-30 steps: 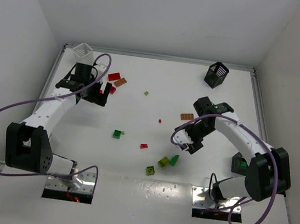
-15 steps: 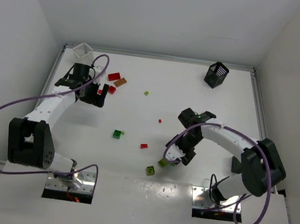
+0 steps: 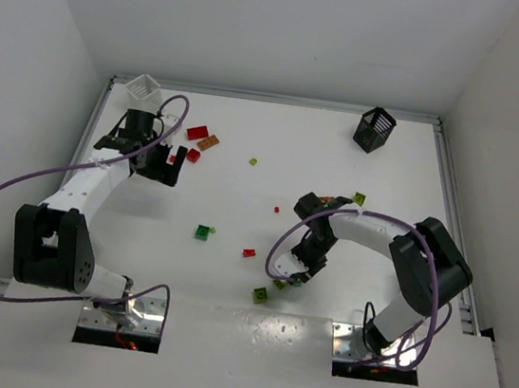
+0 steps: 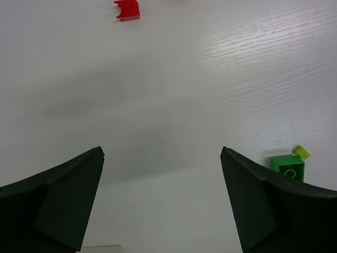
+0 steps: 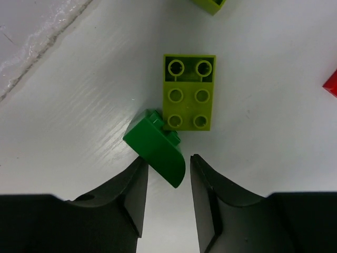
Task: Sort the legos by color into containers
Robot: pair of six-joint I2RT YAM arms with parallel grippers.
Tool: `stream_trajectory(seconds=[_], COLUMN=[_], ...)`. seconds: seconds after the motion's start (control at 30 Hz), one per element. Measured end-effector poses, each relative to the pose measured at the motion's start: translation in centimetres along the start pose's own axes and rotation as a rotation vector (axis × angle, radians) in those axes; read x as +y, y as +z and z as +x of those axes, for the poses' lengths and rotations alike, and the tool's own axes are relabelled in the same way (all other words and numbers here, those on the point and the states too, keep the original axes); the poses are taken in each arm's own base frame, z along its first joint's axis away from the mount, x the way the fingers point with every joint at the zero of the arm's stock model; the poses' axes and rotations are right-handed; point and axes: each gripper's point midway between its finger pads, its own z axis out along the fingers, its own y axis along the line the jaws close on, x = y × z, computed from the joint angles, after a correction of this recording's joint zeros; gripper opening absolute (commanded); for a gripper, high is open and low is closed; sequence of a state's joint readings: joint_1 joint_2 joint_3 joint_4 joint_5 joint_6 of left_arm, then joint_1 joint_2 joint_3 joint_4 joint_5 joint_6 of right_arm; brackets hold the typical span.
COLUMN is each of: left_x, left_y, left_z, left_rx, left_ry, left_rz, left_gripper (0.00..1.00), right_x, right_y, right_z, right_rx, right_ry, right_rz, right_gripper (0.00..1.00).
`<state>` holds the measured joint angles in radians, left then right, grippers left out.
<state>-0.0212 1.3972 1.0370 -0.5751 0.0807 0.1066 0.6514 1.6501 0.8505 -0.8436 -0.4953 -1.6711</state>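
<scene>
— Alignment is looking off to me. The right gripper (image 5: 167, 182) is sitting low over the dark green brick (image 5: 157, 145) with its jaws narrowly apart. Only the brick's near corner is lying between them, and nothing is being squeezed yet.

— Agreed. It should be reaching a little further over the brick before closing, so the pads are taking its flat sides rather than the rounded top. Pinching that corner is likely to squirt it out.

— The yellow-green plate (image 5: 188, 92) is touching the brick's far end, too. A careless close is going to drag it along, and I'd judge the two belong in different baskets.

— What is the left gripper (image 4: 163, 205) doing?

— Hanging wide open over bare table (image 4: 174, 105), holding nothing, with a second green brick (image 4: 288, 167) off to one side.

— Baskets?

— The black basket (image 3: 374, 129) is standing at the far right and the white basket (image 3: 144, 90) in the far left corner, both well apart from this brick. A red piece (image 3: 249, 252) is lying to its left.
</scene>
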Motion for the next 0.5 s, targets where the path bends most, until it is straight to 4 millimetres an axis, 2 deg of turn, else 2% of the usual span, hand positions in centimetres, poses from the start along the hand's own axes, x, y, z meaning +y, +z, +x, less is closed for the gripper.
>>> stream_trajectory(seconds=[0.17,0.23,0.3,0.5], left_x=[0.1,0.1,0.1,0.1], left_y=[0.0,0.0,0.0,0.0], left_z=[0.0,0.0,0.0,0.0], left_rx=[0.0,0.0,0.0,-0.001], left_ry=[0.004,0.005,0.005,0.011], left_rz=[-0.004,-0.003,-0.004,0.001], left_gripper=[1.0,1.0,1.0,1.0], right_x=[0.8,1.2,1.2,0.7], right_y=[0.5,0.7,0.6,-0.9], right_z=[0.3,0.4,0.3,-0.2], right_rx=[0.013,0.014,0.016,0.032], right_ry=[0.009,0.016,0.021,0.064], right_rz=[-0.02,-0.026,-0.023,0.03], right_gripper=[0.29,0.19,0.13,0.08])
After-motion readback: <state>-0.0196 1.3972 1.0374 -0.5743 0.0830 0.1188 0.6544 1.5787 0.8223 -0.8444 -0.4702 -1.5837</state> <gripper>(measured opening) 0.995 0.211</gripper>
